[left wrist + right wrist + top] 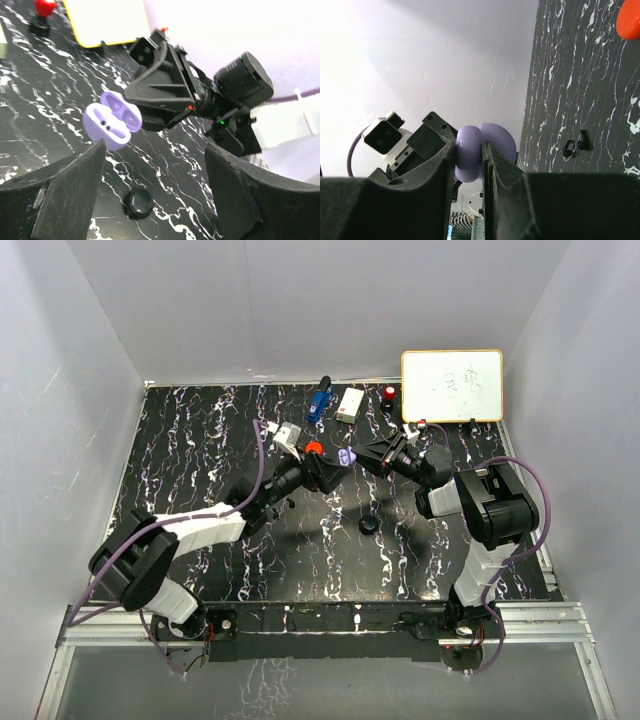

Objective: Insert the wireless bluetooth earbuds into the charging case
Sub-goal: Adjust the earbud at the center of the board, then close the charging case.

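My right gripper (pixel 470 146) is shut on an open lavender charging case (pixel 468 150) and holds it above the table (pixel 200 470). In the left wrist view the lavender case (pixel 111 121) has its lid up and two dark spots in its base. No buds sit in it. My left gripper (pixel 155 150) faces it from close by, open, with nothing between its fingers (pixel 65 190). A small black earbud (pixel 574 146) lies on the table. From above, both grippers meet mid-table at the lavender case (pixel 347 456).
A round black case (pixel 138 203) lies on the table below my left gripper, and shows from above too (pixel 368 526). A red case (pixel 314 448) sits beside the left gripper. A whiteboard (pixel 452 385), a blue object (pixel 320 400), a white box (pixel 350 403) and a red-topped piece (pixel 388 393) line the back edge.
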